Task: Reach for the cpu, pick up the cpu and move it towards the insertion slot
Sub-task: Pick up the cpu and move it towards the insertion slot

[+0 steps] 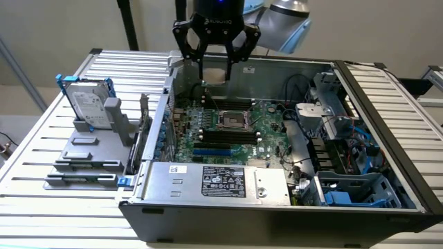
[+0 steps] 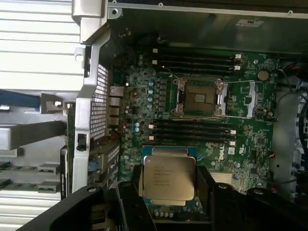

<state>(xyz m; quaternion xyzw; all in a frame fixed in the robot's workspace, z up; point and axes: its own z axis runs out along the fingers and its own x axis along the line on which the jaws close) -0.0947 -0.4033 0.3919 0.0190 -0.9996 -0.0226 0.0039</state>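
The cpu [image 1: 215, 75], a small flat square chip with a silvery top, hangs in the air between the black fingers of my gripper [image 1: 216, 72], which is shut on it. It hovers above the rear of the open computer case, higher than the green board. In the wrist view the cpu [image 2: 169, 180] sits between the two dark fingers [image 2: 129, 204], its printed metal lid facing the camera. The insertion slot [image 1: 233, 120], a shiny square frame with a dark centre, lies on the board below and a little towards the case front. It is uncovered in the wrist view as well, insertion slot [image 2: 199, 97].
Black memory slots [image 1: 225, 137] flank the socket. A silver power supply [image 1: 218, 181] fills the case front, with cables and a blue drive cage [image 1: 349, 189] at the exterior view's right. A hard drive [image 1: 90, 106] stands in a grey fixture outside the case, at that view's left.
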